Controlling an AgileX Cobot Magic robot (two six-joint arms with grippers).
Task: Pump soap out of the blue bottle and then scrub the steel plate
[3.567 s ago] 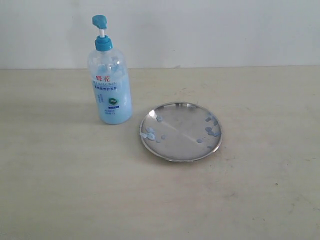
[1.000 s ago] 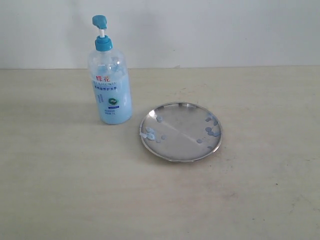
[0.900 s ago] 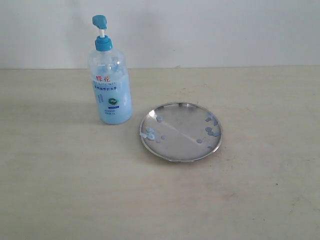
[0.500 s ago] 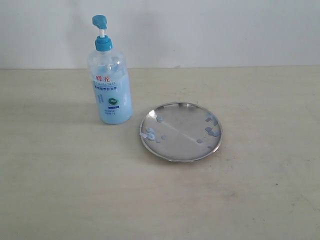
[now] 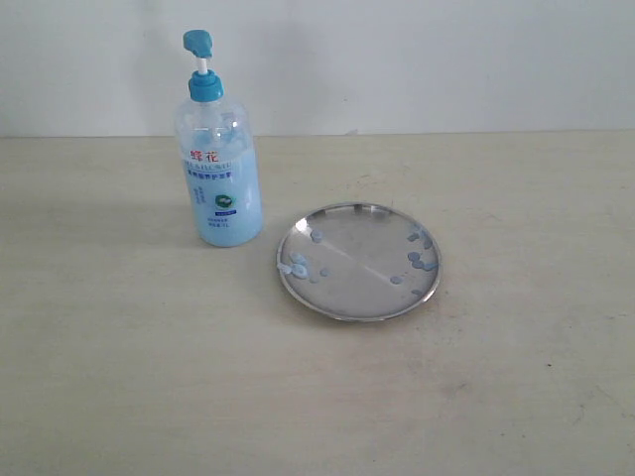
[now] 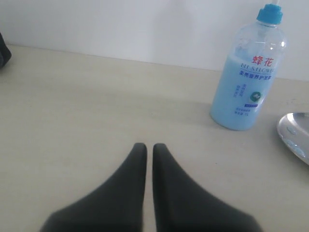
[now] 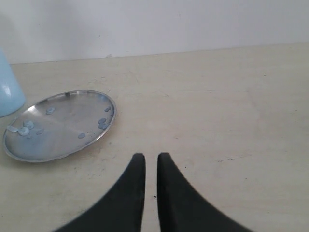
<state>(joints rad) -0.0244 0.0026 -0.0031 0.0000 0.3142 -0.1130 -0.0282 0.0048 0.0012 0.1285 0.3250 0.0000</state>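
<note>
The blue bottle (image 5: 220, 188) stands upright at the back left of the table, its bright blue pump head (image 5: 196, 42) raised on the white stem. To its right lies the steel plate (image 5: 359, 261), dotted with pale blue soap droplets (image 5: 421, 260). Neither gripper shows in the exterior view. In the left wrist view my left gripper (image 6: 149, 146) is shut and empty over bare table, well short of the bottle (image 6: 246, 82); the plate's rim (image 6: 295, 133) shows beside it. My right gripper (image 7: 151, 155) is shut and empty, apart from the plate (image 7: 60, 124).
The beige table (image 5: 149, 377) ends at a white wall (image 5: 446, 59) behind the bottle. A dark object (image 6: 2, 50) pokes in at the edge of the left wrist view.
</note>
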